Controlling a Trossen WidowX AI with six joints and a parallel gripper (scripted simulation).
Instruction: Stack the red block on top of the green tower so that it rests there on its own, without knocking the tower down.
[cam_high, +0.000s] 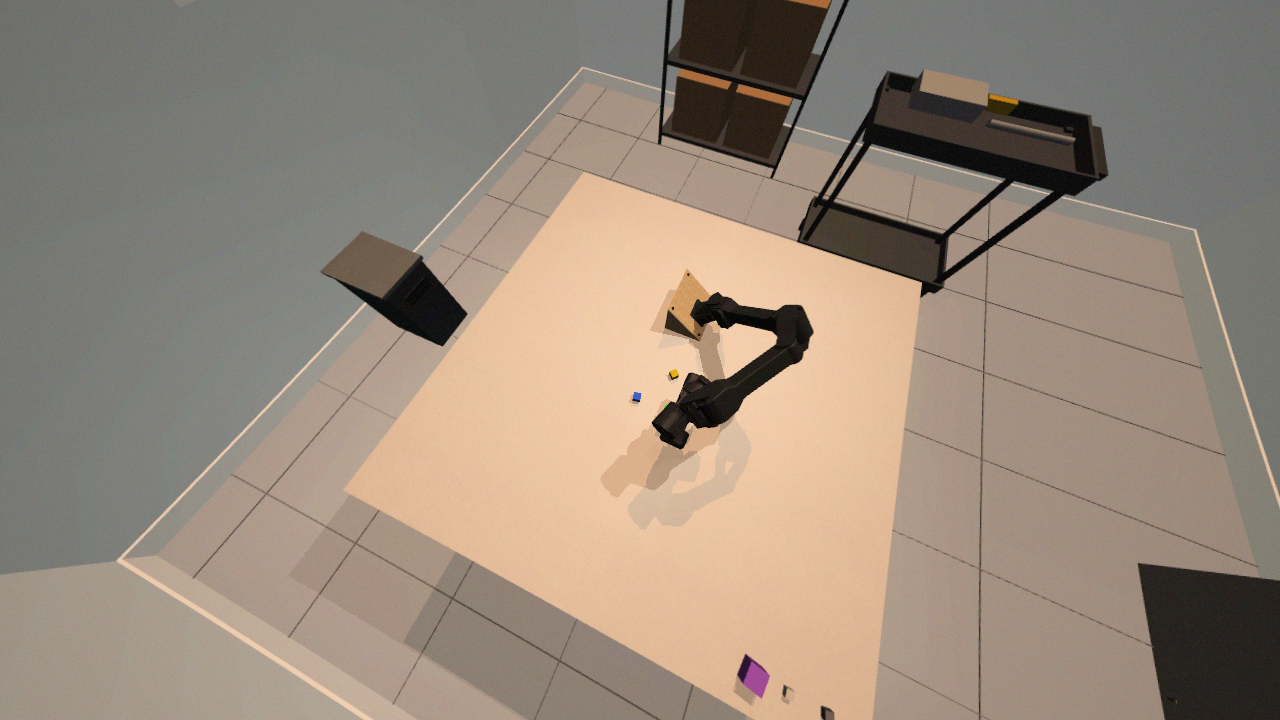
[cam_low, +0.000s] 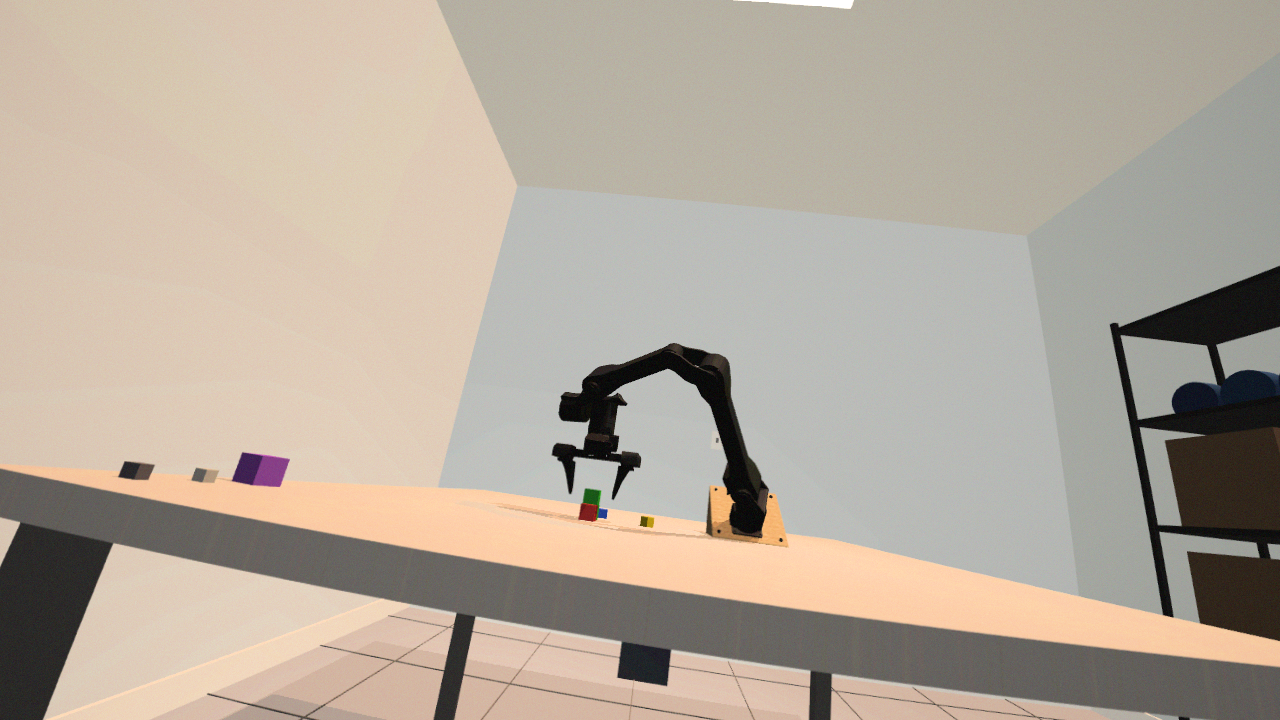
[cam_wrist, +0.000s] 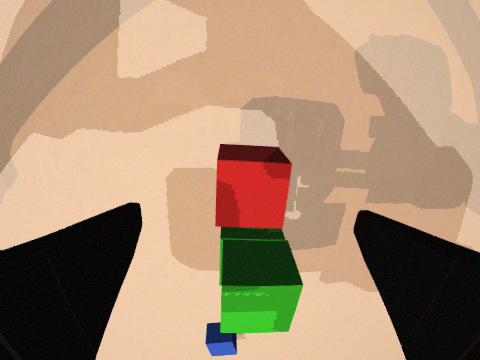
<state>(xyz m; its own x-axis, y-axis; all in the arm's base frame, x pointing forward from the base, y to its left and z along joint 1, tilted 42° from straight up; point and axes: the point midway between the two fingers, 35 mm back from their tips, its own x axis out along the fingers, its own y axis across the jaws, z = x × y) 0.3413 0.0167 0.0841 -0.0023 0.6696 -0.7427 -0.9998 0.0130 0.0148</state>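
Wrist view: we see the red block (cam_wrist: 254, 194) on the worktop (cam_wrist: 100, 174), touching the green tower (cam_wrist: 259, 287), both between our wide, empty claw (cam_wrist: 247, 260); the arm hides them from above.

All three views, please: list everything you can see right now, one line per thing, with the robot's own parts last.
red block: 1, red, on the table beside the green tower, below the open end effector
green tower: 1, green, standing next to the red block
blue block: 1, blue, small, on the table by the tower
yellow block: 1, yellow, small, nearer the arm's base
purple block: 1, purple, far table edge
small blocks: 2, one grey, one dark, beside the purple block
table: 1, beige top
shelf rack: 1, black, holding brown boxes
cart: 1, black, beyond the table
dark box: 1, on the floor
base plate: 1, wooden
arm: 1, black
end effector: 1, black, open, holding nothing
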